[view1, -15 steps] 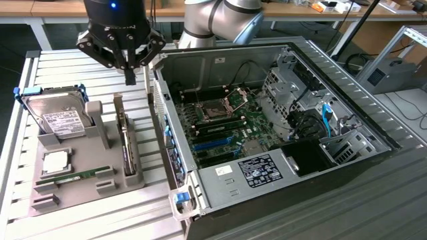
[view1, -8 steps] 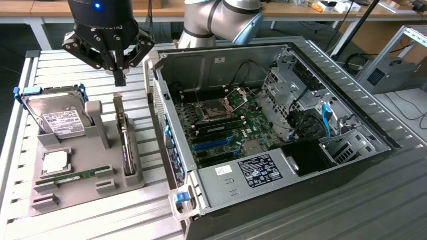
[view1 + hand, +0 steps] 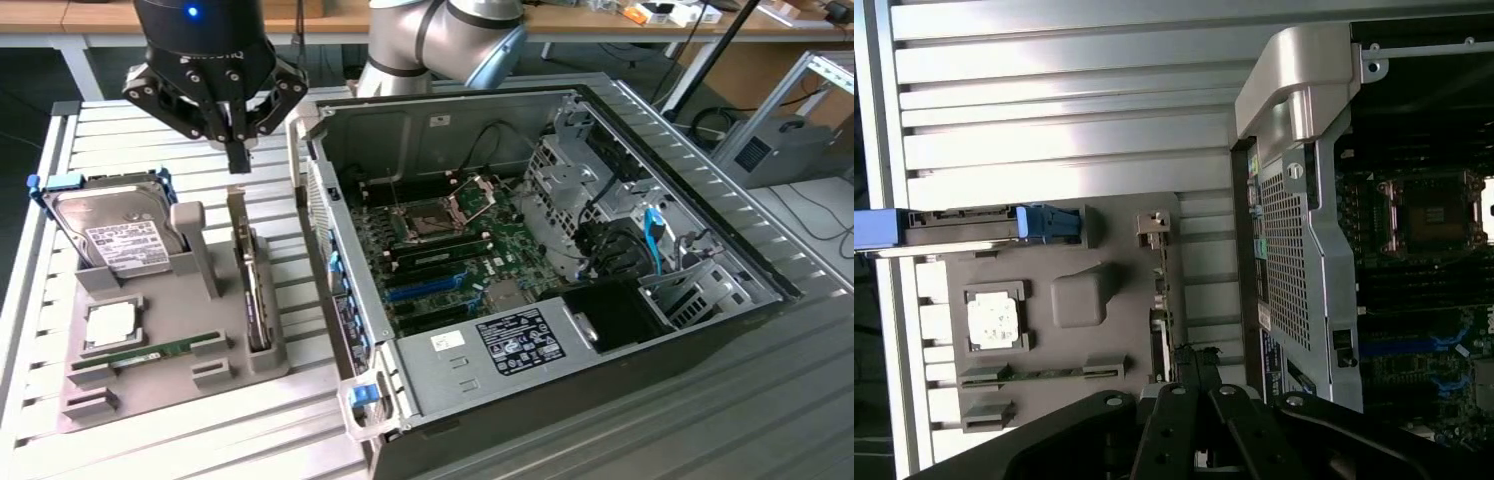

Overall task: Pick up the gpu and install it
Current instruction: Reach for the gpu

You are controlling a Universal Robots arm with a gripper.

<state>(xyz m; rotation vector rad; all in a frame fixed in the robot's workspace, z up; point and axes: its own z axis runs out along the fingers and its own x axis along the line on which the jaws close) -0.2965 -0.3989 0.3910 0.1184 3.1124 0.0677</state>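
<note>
Jaws together (nothing between them): the gripper (image 3: 238, 160) hangs above the gpu (image 3: 254, 290), upright along the tray's (image 3: 160, 385) edge nearest the case (image 3: 441, 375). Descending shut, it could ram the gpu rather than straddle it.

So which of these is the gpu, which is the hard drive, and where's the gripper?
gpu (image 3: 254, 290): exterior view, upper edge of the upright card.
hard drive (image 3: 127, 248): exterior view, on its white label.
gripper (image 3: 238, 160): exterior view, at its shut fingertips.
</note>
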